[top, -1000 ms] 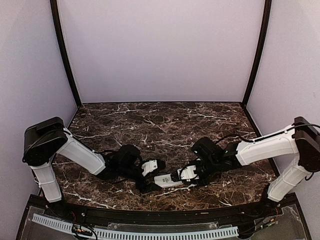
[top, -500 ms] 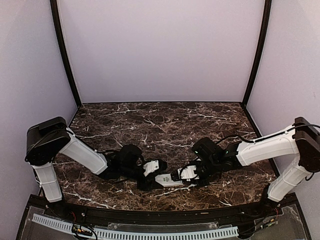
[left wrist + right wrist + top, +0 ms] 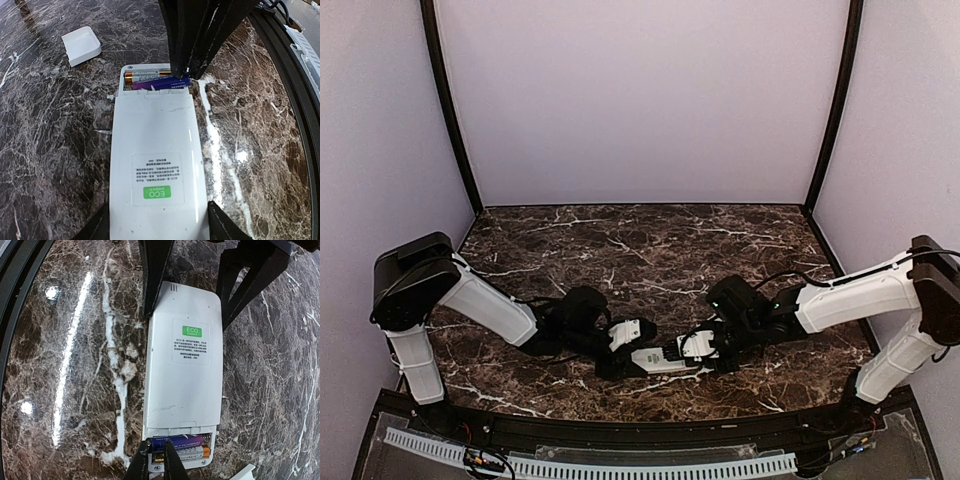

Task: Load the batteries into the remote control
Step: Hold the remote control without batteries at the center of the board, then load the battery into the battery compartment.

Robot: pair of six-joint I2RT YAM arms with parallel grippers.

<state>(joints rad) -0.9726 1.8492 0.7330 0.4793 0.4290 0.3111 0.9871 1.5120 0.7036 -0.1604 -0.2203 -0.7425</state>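
Now | step: seating purple battery (image 3: 182,441) | left gripper (image 3: 157,227) clamps remote control (image 3: 155,150) | right gripper (image 3: 156,460), tips nearly together, presses on it | next: push flat, then fit cover (image 3: 81,46)

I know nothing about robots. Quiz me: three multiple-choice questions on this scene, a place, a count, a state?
1. How does the remote control lie? A) buttons up B) back up, compartment open C) on end
2. How many batteries sit in it? A) none B) one C) two
3. Where is the loose white cover? A) clipped on B) on the table, apart C) in a gripper
Answers: 1 B, its ECO label shows; 2 C, purple and gold side by side; 3 B, it lies alone on the marble.
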